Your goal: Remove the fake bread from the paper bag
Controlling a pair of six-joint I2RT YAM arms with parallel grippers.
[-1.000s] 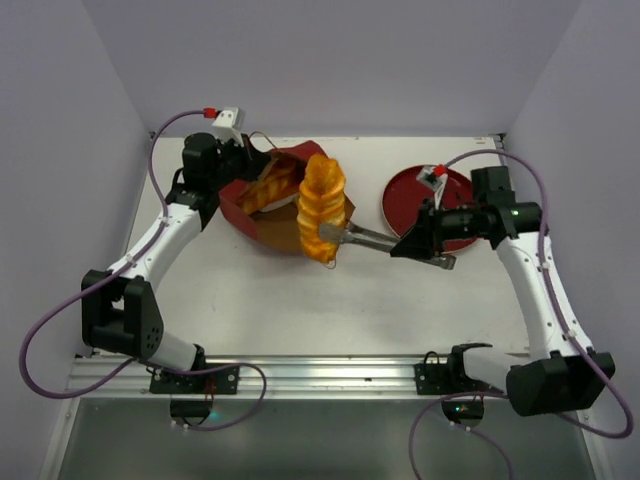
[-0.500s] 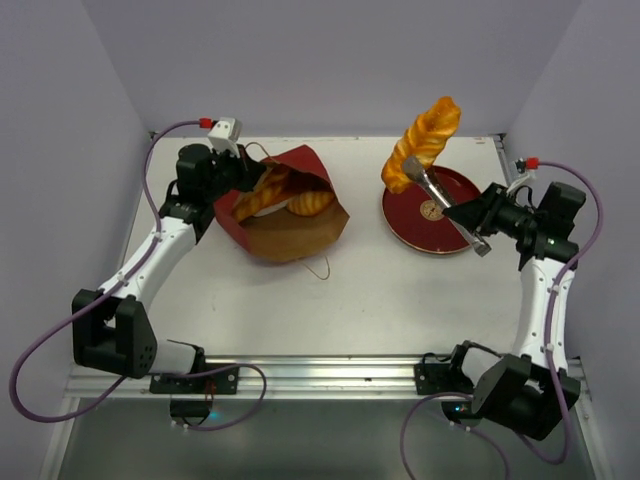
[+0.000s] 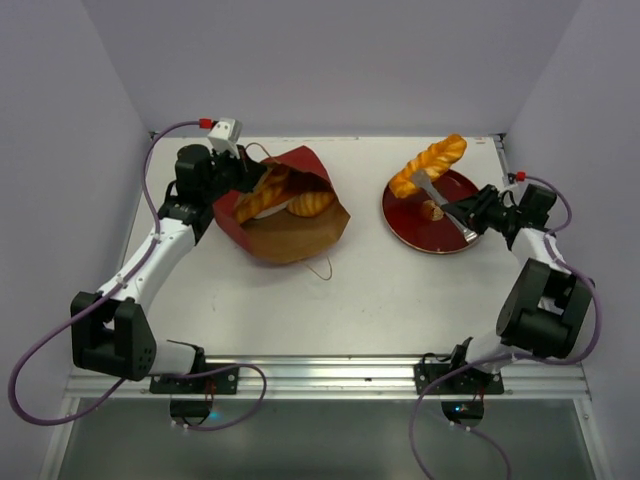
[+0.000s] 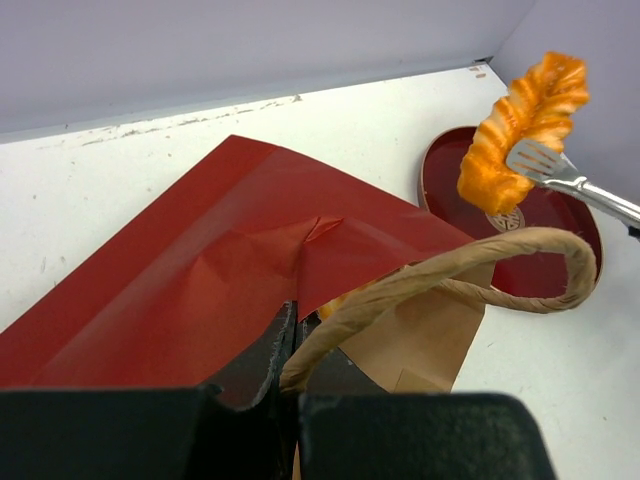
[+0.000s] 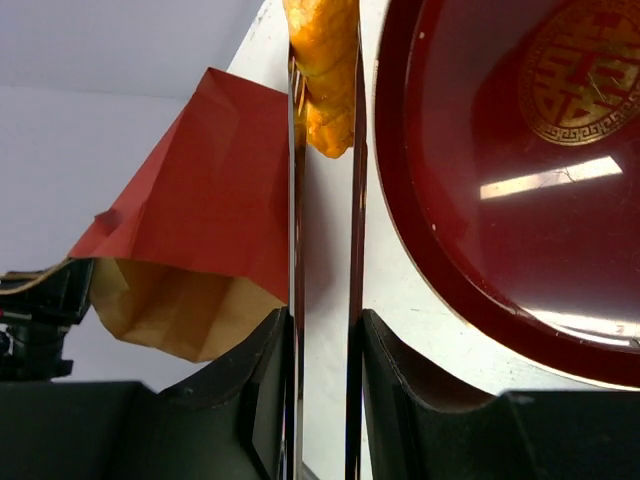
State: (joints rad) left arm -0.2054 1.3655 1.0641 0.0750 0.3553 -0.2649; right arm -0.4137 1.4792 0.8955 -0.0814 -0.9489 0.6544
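Note:
The red paper bag (image 3: 292,222) lies open on the table with several golden pastries (image 3: 270,190) showing in its brown mouth. My left gripper (image 3: 238,172) is shut on the bag's rim by a tan loop handle (image 4: 460,265); its jaws (image 4: 290,320) are closed on the paper (image 4: 230,260). My right gripper (image 3: 478,207) is shut on metal tongs (image 3: 445,200), whose tips pinch a twisted orange pastry (image 3: 430,165) above the far left rim of the red plate (image 3: 425,238). The right wrist view shows the tong arms (image 5: 296,250) gripping the pastry (image 5: 325,70) between the gripper's fingers (image 5: 325,330).
The round red plate has a gold centre mark (image 5: 585,80) and sits at the right of the table. A second bag handle (image 3: 318,268) trails on the table in front of the bag. Grey walls close in the back and both sides.
My right arm carried the twisted pastry from the bag over to the red plate, then lowered and tilted it toward the plate's far rim. The left gripper and bag have stayed put.

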